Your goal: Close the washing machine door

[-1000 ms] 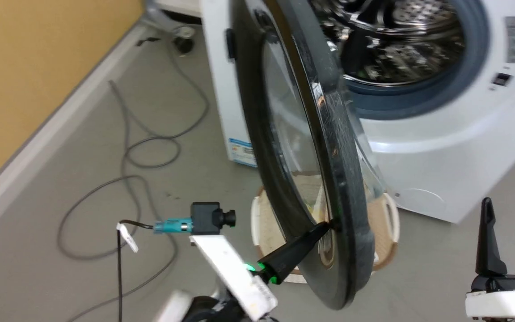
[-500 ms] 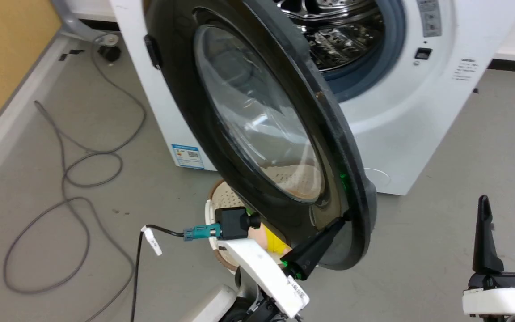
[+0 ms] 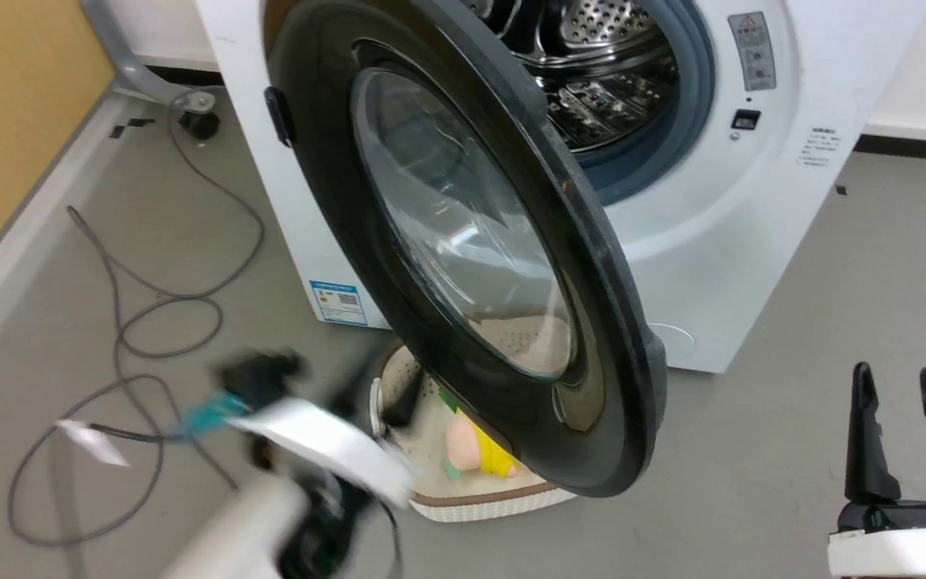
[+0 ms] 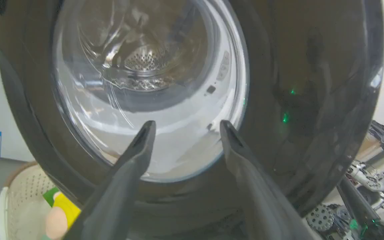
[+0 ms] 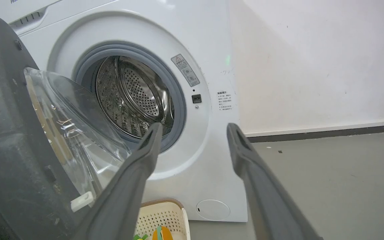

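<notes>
Left gripper: my two fingers stand wide apart with nothing between them, aimed at the outer face of the washing machine door; I cannot judge whether they touch it. Right gripper: likewise spread and empty, low and well apart from the door. Door: hinged at the left of the washing machine, standing at an angle partway across its front, with the drum exposed beside the free edge. Progress, as I judge it: swing partly made; final push and latching remain.
</notes>
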### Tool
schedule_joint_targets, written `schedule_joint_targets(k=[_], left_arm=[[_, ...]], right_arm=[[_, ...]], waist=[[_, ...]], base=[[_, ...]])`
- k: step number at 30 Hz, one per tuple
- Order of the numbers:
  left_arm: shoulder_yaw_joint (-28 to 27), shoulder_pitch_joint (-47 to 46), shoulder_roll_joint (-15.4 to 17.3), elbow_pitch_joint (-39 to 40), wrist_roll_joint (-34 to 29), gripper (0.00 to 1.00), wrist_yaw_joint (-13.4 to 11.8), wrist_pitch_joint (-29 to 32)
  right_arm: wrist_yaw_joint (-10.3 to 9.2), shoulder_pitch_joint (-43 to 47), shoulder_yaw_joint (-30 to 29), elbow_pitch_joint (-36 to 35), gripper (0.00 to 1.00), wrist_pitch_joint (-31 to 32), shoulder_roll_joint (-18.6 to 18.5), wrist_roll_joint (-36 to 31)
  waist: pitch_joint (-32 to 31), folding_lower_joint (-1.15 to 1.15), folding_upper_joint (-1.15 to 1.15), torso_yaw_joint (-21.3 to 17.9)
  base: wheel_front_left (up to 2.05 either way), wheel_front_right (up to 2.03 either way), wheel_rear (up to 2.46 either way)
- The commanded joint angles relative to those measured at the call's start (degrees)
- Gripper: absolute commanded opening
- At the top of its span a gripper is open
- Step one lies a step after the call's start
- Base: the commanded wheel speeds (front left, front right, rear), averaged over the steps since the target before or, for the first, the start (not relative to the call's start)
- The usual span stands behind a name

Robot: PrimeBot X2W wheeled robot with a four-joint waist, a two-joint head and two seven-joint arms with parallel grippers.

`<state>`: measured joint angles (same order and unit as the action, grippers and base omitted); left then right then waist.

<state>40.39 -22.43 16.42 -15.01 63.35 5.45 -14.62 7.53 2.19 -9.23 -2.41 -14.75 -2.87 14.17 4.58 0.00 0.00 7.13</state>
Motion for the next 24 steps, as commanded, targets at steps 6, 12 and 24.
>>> schedule_joint_targets(k=[6,12,24], left_arm=[[-20.2,3.3,-1.4,7.2,-24.9,1.0,-10.2,-0.4],[-29.6,9.3,-2.4,14.6,-45.7,1.0,-20.4,-0.4],[-34.0,22.4,-5.8,17.5,-55.2,1.0,-21.2,-0.4]], right_arm=[[-0.04,0.1,-1.1,-1.7,1.0,-0.2,0.0,-0.4],[-0.04,-1.9,-1.0,-4.8,1.0,-0.2,0.0,-1.0],[-0.04,-8.2,8.5,-20.1,0.09,-0.2,0.0,1.8]], waist=[[-0.7,0.0,0.0,1.8],[-1.1,0.0,0.0,2.8],[-1.9,0.0,0.0,5.5]], base=[[0.0,0.0,0.0],[0.0,0.0,0.0],[0.0,0.0,0.0]])
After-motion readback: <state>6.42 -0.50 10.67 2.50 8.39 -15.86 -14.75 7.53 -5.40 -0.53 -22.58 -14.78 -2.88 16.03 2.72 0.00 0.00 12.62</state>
